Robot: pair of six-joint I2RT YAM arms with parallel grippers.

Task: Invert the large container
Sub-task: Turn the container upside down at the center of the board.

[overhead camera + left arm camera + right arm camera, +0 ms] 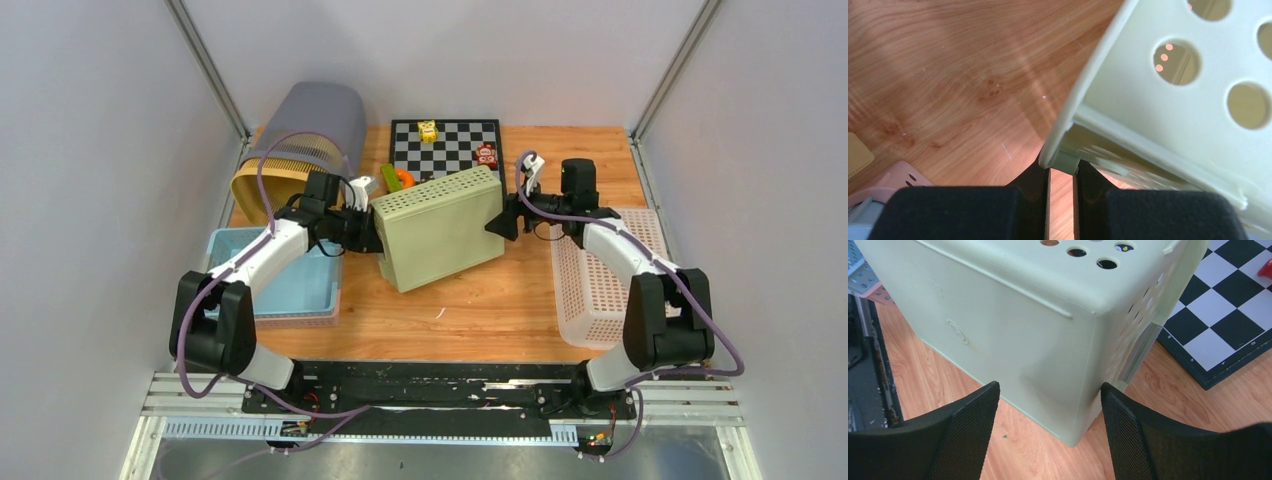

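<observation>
You are pinching the big box (438, 228) in the middle of the table (480, 320) by its rim (1083, 90) with the left claw (1062, 167), right claw (1049, 389) gaping beside it; it is looking light, stiff, slippery.

Wooden table (480, 315) carries green container (440, 228), chessboard (452, 152), blue basket (292, 282), white basket (592, 285).

No lettering, label, brand or number is legible anywhere; faint marks on the chessboard (455, 150) border, at twelve o'clock from overhead, defy reading.
</observation>
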